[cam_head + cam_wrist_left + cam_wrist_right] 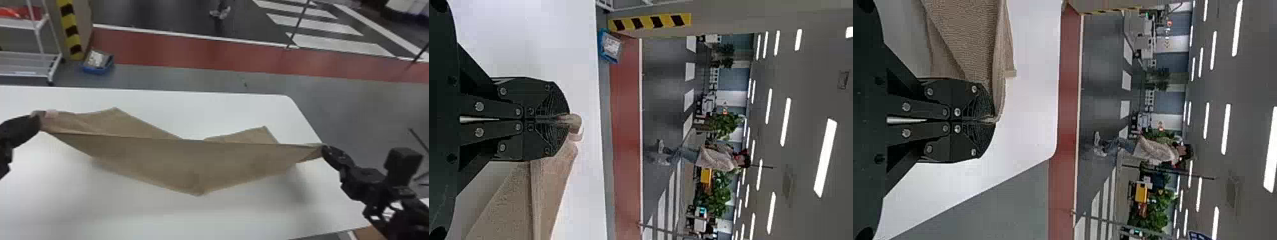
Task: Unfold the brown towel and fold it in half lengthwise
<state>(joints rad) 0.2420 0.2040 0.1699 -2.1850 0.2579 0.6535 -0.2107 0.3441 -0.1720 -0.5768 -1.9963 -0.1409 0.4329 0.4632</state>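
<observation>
The brown towel point(178, 159) is stretched between both grippers above the white table, its top edge nearly straight and a pointed part hanging down in the middle. Two more corners stick out behind that edge. At the left end my left gripper point(40, 121) holds one corner, and my right gripper point(324, 149) holds the other end. In the left wrist view the left gripper point(561, 119) is shut on the towel point(546, 195), a small bit poking past the tips. The right wrist view has the right gripper point(987, 120) shut on the towel's edge point(970, 40).
The white table point(204, 111) lies beneath the towel, with its rounded far right corner near the right gripper. Beyond it on the floor are a blue bin point(97, 63) and a white rack point(28, 63) at the left.
</observation>
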